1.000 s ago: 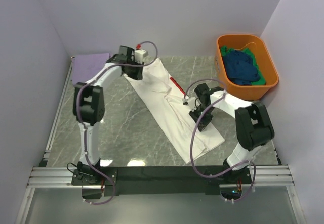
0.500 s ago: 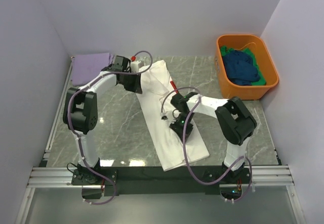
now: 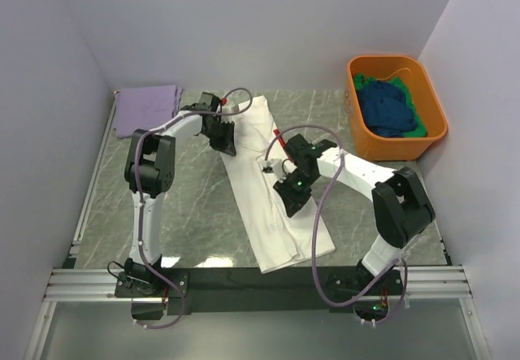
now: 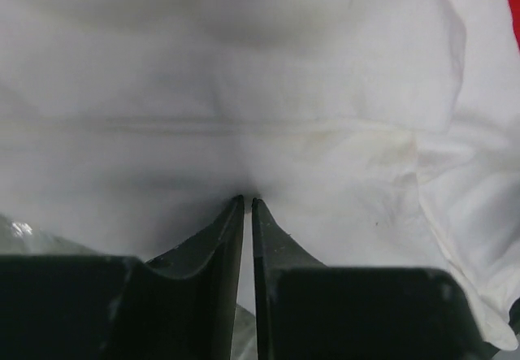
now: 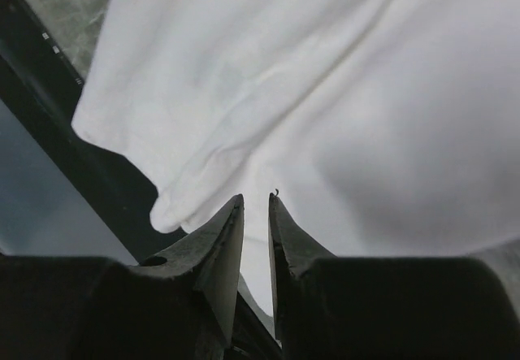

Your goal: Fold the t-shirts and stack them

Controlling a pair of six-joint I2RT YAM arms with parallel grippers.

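Observation:
The large white t-shirt (image 3: 264, 210) lies as a long folded strip running from the back of the table toward the front rail. A sliver of its red panel (image 3: 279, 138) shows at the right edge and also in the left wrist view as a red panel (image 4: 513, 2). My left gripper (image 3: 226, 142) sits at the strip's upper left edge. In its wrist view the left gripper (image 4: 246, 201) has its jaws almost together, with white cloth (image 4: 244, 67) puckered at the tips. My right gripper (image 3: 290, 200) hangs over the strip's middle. Seen from the wrist, the right gripper (image 5: 256, 197) is slightly open, the white cloth (image 5: 366, 132) lying beyond it.
A lavender t-shirt (image 3: 146, 106) lies folded flat at the back left corner. The orange tub (image 3: 435, 120) at the back right holds a dark blue t-shirt (image 3: 390, 110) and a green one (image 3: 416, 131). The black front rail (image 5: 49, 108) runs just past the white shirt's near end.
The white shirt was dragged left and turned, so its near end now lies closer to the front middle. The left gripper moved down along the shirt's upper edge. The right gripper shifted left.

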